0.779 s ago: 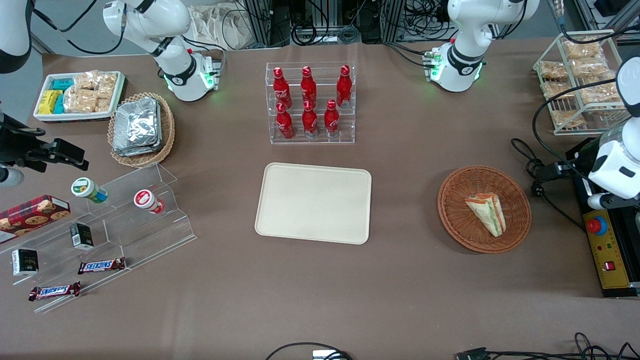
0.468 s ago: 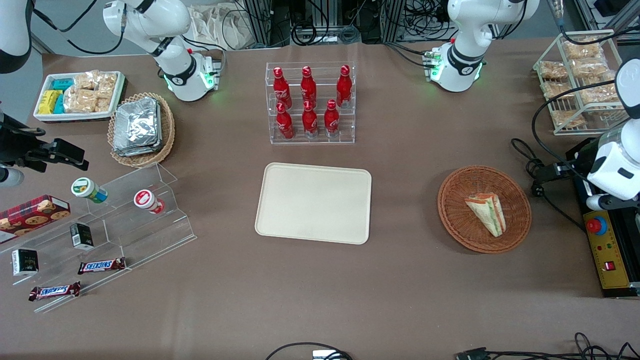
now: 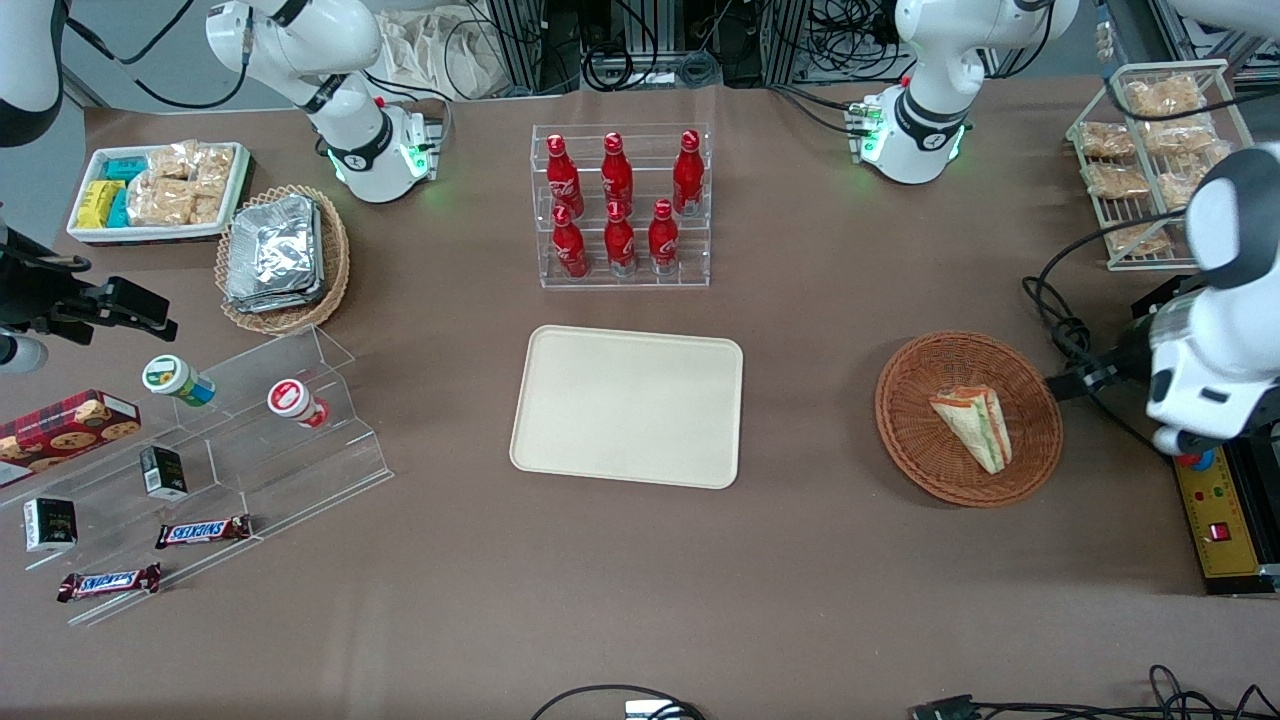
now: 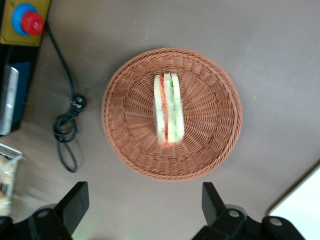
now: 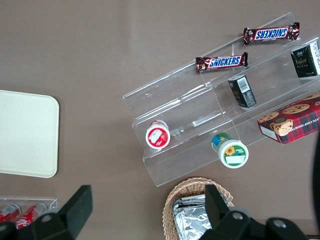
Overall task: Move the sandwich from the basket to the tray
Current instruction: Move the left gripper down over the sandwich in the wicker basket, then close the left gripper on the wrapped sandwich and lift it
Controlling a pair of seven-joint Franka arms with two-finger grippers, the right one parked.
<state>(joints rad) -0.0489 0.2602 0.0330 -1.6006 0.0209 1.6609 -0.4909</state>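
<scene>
Sandwich (image 3: 972,427) lies in the reddish-brown basket (image 3: 915,450), roughly at its middle, resting on the woven floor with the rim clear all round it. In the front view the wedge's long axis runs on a slant: its narrow tip sits nearest the front camera, and the wide end is farther from the camera and turned toward the tray (image 3: 627,406). In the left wrist view the sandwich (image 4: 168,108) shows edge-on, with pale bread outside and green and orange-red layers running along its length, inside the basket (image 4: 210,150). The gripper (image 4: 145,206) hangs above the bare brown table just beside the basket's rim, toward the working arm's end; its two dark fingers (image 4: 75,204) stand wide apart with nothing between them, touching neither basket nor sandwich. The tray sits flat in the middle of the table, well apart from the basket, nearer the front camera than the rack of red bottles (image 3: 620,205).
</scene>
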